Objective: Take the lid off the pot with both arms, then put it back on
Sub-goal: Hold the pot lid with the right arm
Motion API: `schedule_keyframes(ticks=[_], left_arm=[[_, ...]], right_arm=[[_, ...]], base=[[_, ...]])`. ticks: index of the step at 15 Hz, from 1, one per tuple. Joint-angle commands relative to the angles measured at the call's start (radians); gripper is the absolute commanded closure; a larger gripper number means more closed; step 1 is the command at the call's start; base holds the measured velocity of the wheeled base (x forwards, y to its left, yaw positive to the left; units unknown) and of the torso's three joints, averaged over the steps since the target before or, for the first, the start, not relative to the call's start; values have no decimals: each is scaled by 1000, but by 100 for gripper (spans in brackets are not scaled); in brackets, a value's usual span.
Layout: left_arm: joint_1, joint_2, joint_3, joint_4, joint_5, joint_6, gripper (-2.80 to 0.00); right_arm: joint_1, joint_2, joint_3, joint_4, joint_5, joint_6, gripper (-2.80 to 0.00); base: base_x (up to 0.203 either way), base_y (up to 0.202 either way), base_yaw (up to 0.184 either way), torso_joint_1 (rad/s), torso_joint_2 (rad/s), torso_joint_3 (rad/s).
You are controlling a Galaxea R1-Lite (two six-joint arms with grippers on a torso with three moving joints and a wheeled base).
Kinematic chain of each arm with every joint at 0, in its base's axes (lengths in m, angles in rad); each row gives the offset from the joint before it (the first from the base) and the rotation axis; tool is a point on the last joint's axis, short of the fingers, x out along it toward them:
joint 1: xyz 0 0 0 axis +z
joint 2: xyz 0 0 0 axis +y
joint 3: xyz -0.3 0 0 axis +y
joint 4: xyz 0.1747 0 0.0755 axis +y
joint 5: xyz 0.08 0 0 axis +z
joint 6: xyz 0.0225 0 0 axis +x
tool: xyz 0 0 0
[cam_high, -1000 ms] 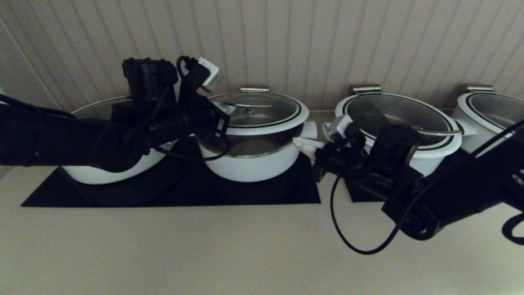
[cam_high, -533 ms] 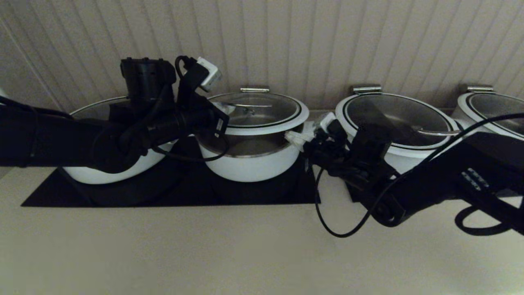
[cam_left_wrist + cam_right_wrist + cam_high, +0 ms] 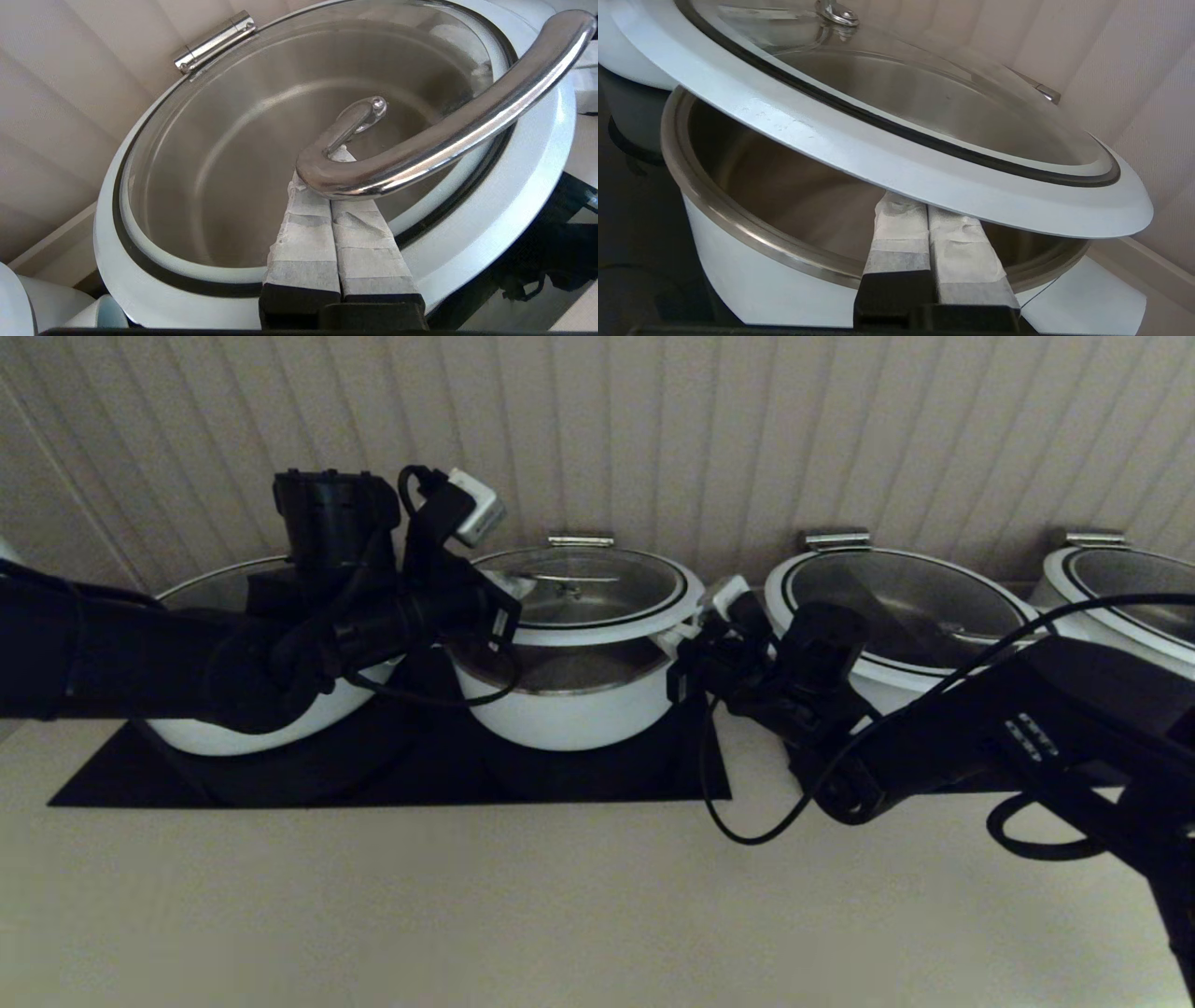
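Observation:
The lid (image 3: 597,586) is held tilted above the white pot (image 3: 569,714), with a gap showing the steel bowl. My left gripper (image 3: 509,586) is shut, its taped fingers pushed under the steel loop handle (image 3: 444,140) over the glass, seen in the left wrist view (image 3: 331,196). My right gripper (image 3: 686,637) is shut at the pot's right side. In the right wrist view its fingertips (image 3: 924,207) sit under the lid's white rim (image 3: 901,163), above the pot's steel edge (image 3: 752,233).
A wider white pot (image 3: 233,733) stands behind my left arm. Two more lidded pots (image 3: 920,607) (image 3: 1116,583) stand to the right. The pots rest on black mats (image 3: 392,779) against a ribbed wall. The counter's front is bare.
My right arm has swung left, from beside the pot's right handle to under the lid's right rim. My left gripper and the lid have barely moved.

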Motion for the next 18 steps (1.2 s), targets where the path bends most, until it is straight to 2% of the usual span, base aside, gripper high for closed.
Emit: schedule_keyframes(ticks=[1, 9, 18], left_arm=[[0, -22, 34, -2, -1, 1, 0], [5, -74, 85, 1, 1, 0, 0], [60, -181, 213, 10, -1, 3, 0]], right_arm=[[-1, -4, -5, -8, 2, -2, 0], [-1, -10, -5, -15, 2, -4, 0], [-1, -11, -5, -15, 2, -5, 0]], base=[[0, 0, 0, 0, 0, 0], [0, 0, 0, 0, 0, 0], [0, 0, 0, 0, 0, 0]])
